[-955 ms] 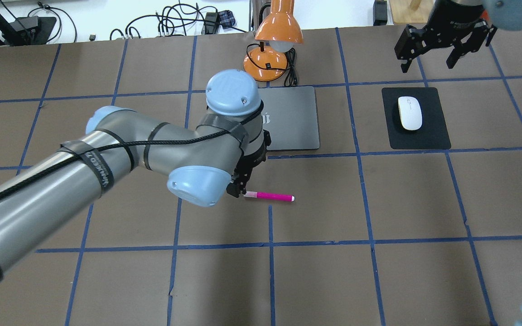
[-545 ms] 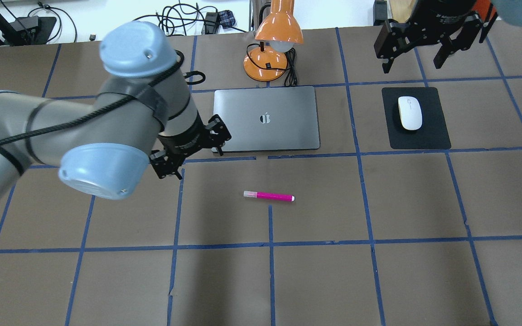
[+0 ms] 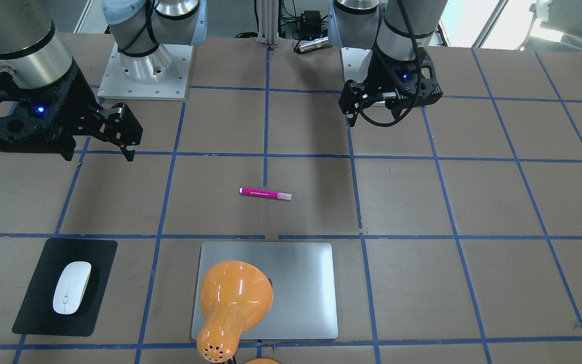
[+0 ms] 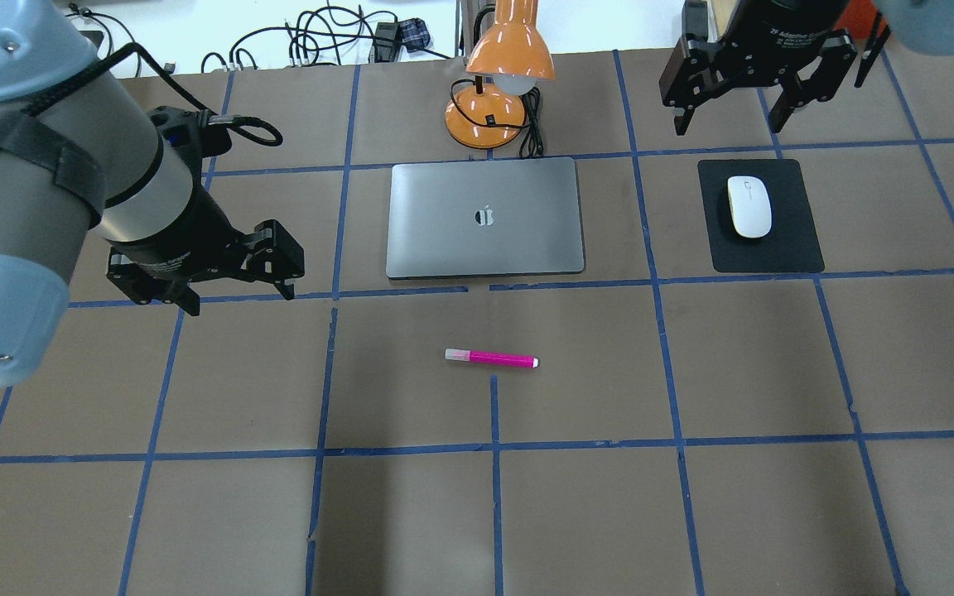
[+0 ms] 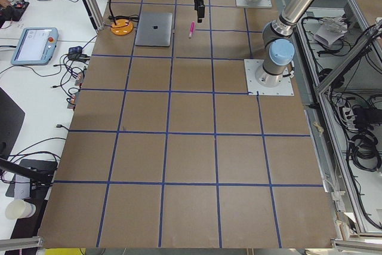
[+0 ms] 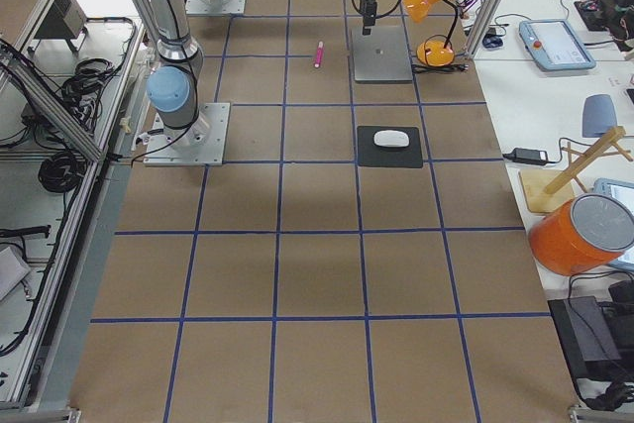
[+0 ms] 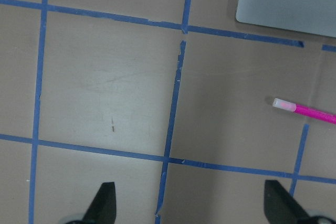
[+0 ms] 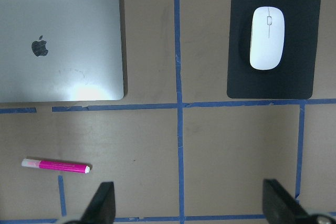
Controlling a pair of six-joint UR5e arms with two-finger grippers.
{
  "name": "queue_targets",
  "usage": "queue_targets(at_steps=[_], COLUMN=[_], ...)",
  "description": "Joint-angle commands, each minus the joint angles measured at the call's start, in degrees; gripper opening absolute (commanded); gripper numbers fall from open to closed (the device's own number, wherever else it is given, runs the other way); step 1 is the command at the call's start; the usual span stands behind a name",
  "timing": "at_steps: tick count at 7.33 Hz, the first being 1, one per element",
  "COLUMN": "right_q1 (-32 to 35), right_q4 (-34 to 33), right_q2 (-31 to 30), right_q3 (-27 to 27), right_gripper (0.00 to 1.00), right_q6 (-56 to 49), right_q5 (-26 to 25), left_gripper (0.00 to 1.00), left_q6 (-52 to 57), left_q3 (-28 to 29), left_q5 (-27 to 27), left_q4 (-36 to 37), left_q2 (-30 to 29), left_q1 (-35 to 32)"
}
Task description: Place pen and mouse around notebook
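The silver-grey notebook lies flat at the table's far middle. On the robot's side of it, apart from its edge, the magenta pen rests on the brown table, pale cap end to the left. The white mouse sits on a black mat to the notebook's right. My left gripper hovers open and empty, left of the notebook and well left of the pen. My right gripper hangs open and empty on the robot's side of the mat, high enough that its wrist view shows the mouse, notebook and pen.
An orange desk lamp stands behind the notebook, and in the front-facing view its shade covers part of the notebook. Cables lie along the far table edge. Blue tape lines grid the brown tabletop.
My left gripper has drawn away from the pen's cap end, going left and up. The pen has stayed where it lay. My right gripper has shifted slightly left.
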Motion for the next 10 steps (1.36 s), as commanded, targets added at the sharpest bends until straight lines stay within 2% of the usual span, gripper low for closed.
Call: queue_targets(at_steps=[1,2,3,4,5,6,10], right_q1=[0.03,0.03,0.12,0.12,0.12,0.12,0.12], right_q4=[-0.07,0.02,-0.33,-0.86,-0.78,-0.77,-0.86], right_q2=[-0.11,-0.11,-0.28,-0.11,-0.11,-0.11,0.16], right_q3=[-0.01,-0.01,0.08,0.16,0.17,0.08,0.25], right_gripper=[1.0,1.0,1.0,1.0,1.0,1.0,1.0], right_q6=[0.29,0.29,0.03,0.29,0.29,0.29,0.29], right_q5=[0.71,0.72,0.28,0.62,0.63,0.63,0.72], left_gripper=[1.0,1.0,1.0,1.0,1.0,1.0,1.0], left_q6=[1.18,1.35,-2.12,-5.64,-4.72,-2.36,1.43], left_q3=[0.19,0.8,4.89,9.8,11.86,13.01,12.23], left_q5=[0.0,0.09,0.26,0.09,0.0,-0.09,-0.09], left_q4=[-0.33,0.63,-0.14,-4.15,-4.62,-1.93,0.8], left_q2=[0.82,0.3,-2.4,-6.26,-8.3,-9.63,-9.72], left_q1=[1.2,1.81,2.95,2.96,2.52,2.35,2.43])
